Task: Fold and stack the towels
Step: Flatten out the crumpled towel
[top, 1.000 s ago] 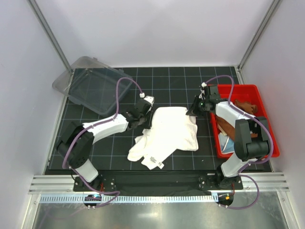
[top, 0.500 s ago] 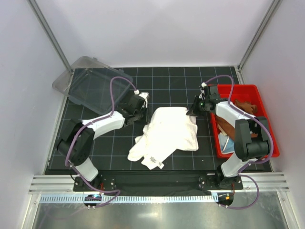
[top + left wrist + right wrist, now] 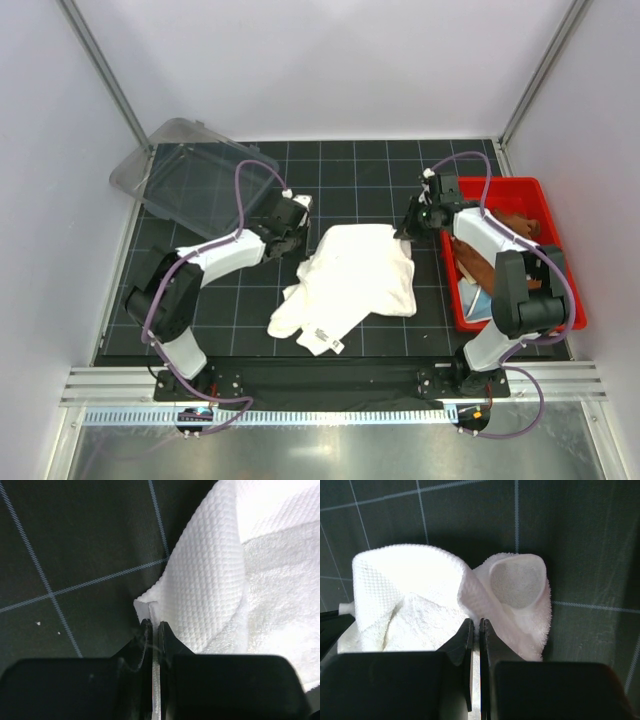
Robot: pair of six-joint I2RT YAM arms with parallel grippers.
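The large cream-white towel (image 3: 355, 275) lies crumpled in the middle of the black grid mat. My left gripper (image 3: 299, 239) is shut on its far left corner; the left wrist view shows the waffle-weave edge (image 3: 210, 580) pinched between the jaws (image 3: 154, 626). My right gripper (image 3: 406, 231) is shut on its far right corner, where the terry cloth (image 3: 420, 595) curls up around the jaws (image 3: 476, 626). A rust-brown towel (image 3: 515, 225) and a light-blue one (image 3: 478, 303) lie in the red bin. No yellow towel shows.
The red bin (image 3: 515, 183) stands at the right edge of the mat, beside the right arm. A clear plastic lid (image 3: 200, 180) lies at the far left corner. Metal frame posts and white walls close in the sides and back.
My left gripper has closed on the towel's left corner. The right gripper has stayed put.
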